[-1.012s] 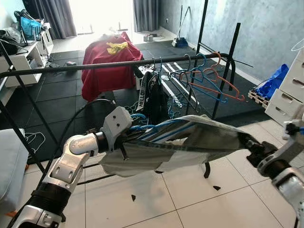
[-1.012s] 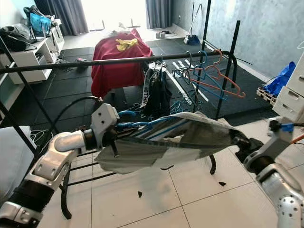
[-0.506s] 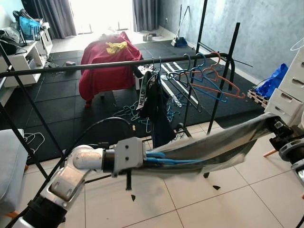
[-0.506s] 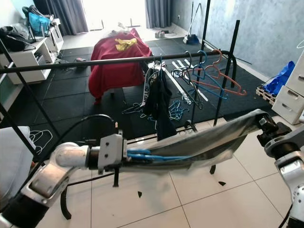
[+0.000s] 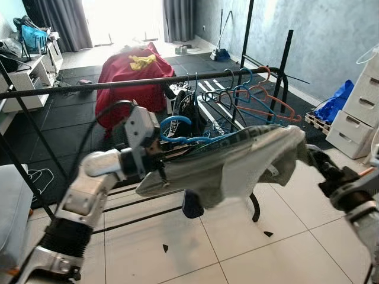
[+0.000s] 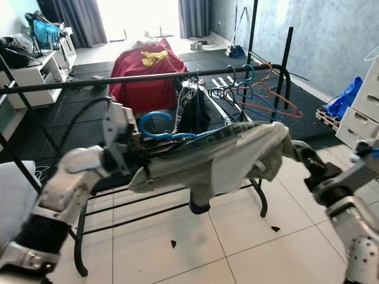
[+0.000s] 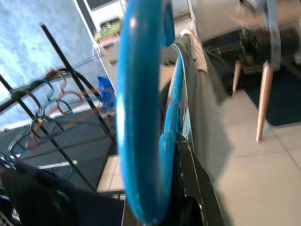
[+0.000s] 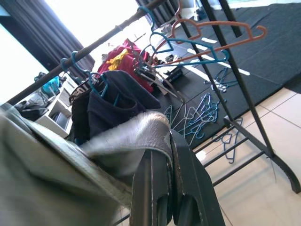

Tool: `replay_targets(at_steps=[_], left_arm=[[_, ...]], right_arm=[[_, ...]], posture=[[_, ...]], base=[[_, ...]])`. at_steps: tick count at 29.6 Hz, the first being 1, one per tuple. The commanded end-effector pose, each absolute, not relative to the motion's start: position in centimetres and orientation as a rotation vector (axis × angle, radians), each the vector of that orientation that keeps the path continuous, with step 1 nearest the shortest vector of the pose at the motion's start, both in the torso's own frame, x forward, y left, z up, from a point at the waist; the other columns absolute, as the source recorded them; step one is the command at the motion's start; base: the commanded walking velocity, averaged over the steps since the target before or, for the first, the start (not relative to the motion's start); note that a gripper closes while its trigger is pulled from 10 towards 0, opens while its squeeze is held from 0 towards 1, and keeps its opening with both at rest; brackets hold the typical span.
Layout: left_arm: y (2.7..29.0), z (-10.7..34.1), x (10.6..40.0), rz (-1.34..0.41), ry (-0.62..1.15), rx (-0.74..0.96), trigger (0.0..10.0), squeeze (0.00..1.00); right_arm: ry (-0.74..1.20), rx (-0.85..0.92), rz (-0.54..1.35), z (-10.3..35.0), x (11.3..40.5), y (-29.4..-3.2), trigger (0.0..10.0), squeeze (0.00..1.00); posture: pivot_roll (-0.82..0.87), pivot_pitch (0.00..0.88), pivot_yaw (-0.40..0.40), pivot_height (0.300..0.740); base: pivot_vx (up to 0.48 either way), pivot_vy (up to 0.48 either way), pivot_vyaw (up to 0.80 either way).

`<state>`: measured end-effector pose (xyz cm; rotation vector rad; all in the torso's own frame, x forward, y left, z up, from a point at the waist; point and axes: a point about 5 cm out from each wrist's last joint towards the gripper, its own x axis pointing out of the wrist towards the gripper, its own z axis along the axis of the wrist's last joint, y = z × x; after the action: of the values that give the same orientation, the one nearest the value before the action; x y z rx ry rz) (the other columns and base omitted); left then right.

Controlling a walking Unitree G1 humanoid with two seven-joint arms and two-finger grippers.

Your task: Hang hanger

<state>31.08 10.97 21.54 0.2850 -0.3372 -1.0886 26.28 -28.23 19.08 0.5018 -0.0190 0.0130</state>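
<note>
Floor of pale tile (image 5: 237, 260) is lying open in front of the black clothes rail (image 5: 89, 87), while behind the rail the dark mat is cluttered with loose hangers and a red-draped table (image 5: 127, 80). White drawers (image 5: 361, 109) are standing at the right edge and a white shelf unit (image 5: 26, 74) at the far left. On the rail, 2 dark garments (image 6: 192, 112) and a cluster of empty orange and blue hangers (image 5: 254, 100) are hanging toward the right end, leaving the long left stretch of bar bare.

Both arms are reaching forward, carrying the blue hanger (image 5: 177, 135) with a grey shirt (image 5: 237, 163) draped on it, level and just below the bar. The left gripper (image 5: 155, 155), elbow bent and wrist raised, is pinching the hanger near its hook (image 7: 141, 113); the hook is curving up well short of the bar, in front of it and lower. The right gripper (image 5: 309, 157) is stretching in from the right with its 2 fingers (image 8: 164, 188) pressed together on a fold of the shirt's far end.
</note>
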Motion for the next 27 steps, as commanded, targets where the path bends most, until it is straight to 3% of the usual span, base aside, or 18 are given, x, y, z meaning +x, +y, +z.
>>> replay_targets(at_steps=[1, 5, 12, 27], left_arm=[[11.2, 20.2, 30.4, -1.135, -0.288, 0.379, 10.0, 0.0], [11.5, 17.7, 28.2, -1.325, -0.151, 0.46, 10.0, 0.0], [12.2, 17.9, 27.5, -1.4, -0.105, 0.412, 10.0, 0.0], [12.9, 17.7, 31.1, -1.1, -0.097, 0.565, 10.0, 0.0]], right_arm=[[-0.052, 0.493, -0.015, 19.7, 26.3, -28.8, 0.0, 0.0], [-0.097, 0.476, -0.103, 20.3, 26.2, -30.8, 0.0, 0.0], [-0.101, 0.466, -0.151, 20.1, 25.8, -31.6, 0.0, 0.0], [-0.083, 0.465, -0.106, 19.7, 26.1, -30.3, 0.0, 0.0]], posture=[[-0.11, 0.0, -0.001, 0.74], [-0.11, 0.001, -0.001, 0.74], [-0.11, 0.003, 0.001, 0.74], [-0.11, 0.001, 0.002, 0.74]], base=[[0.0, 0.0, 0.0], [0.0, 0.0, 0.0], [0.0, 0.0, 0.0], [0.0, 0.0, 0.0]])
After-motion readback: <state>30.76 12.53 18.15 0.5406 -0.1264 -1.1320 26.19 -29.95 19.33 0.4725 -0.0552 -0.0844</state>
